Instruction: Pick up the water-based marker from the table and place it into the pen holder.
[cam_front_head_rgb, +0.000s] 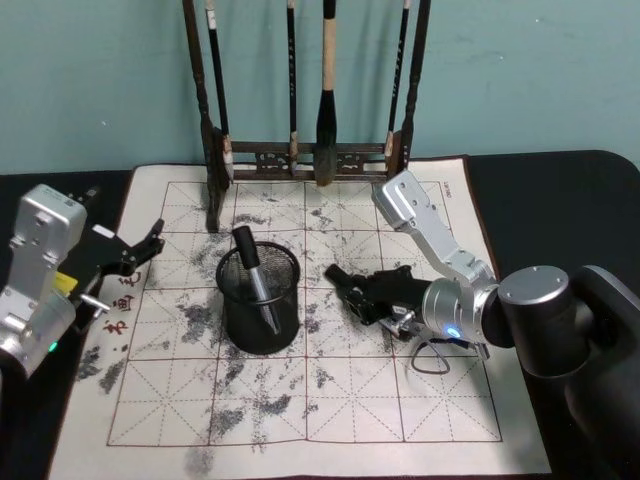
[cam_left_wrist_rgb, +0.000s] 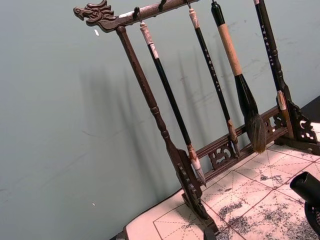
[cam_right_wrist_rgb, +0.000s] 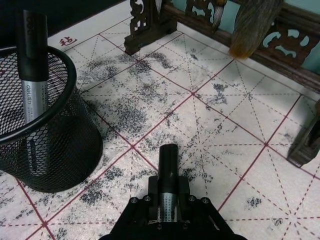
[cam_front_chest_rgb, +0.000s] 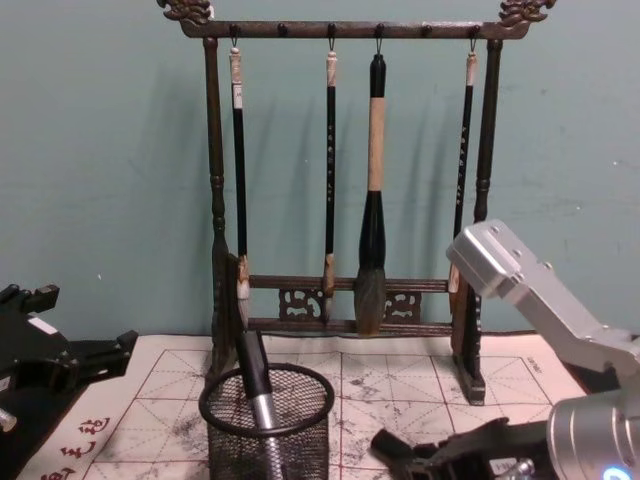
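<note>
Head view: right pincer low over the gridded calligraphy mat, mesh pen holder near on its left. The left pincer, prongs apart, idles off to the left of the holder, so the right arm is nearer.
Right wrist view: pincer clamped on the water-based marker, long axis along the pincer's reach, cap forward; the holder rim sits off that line, likely needing a lift.
Chest view: brush rack behind the holder, apparently clear of the path.

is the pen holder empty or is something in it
Not empty: one marker leans inside the holder, its black cap above the rim.
</note>
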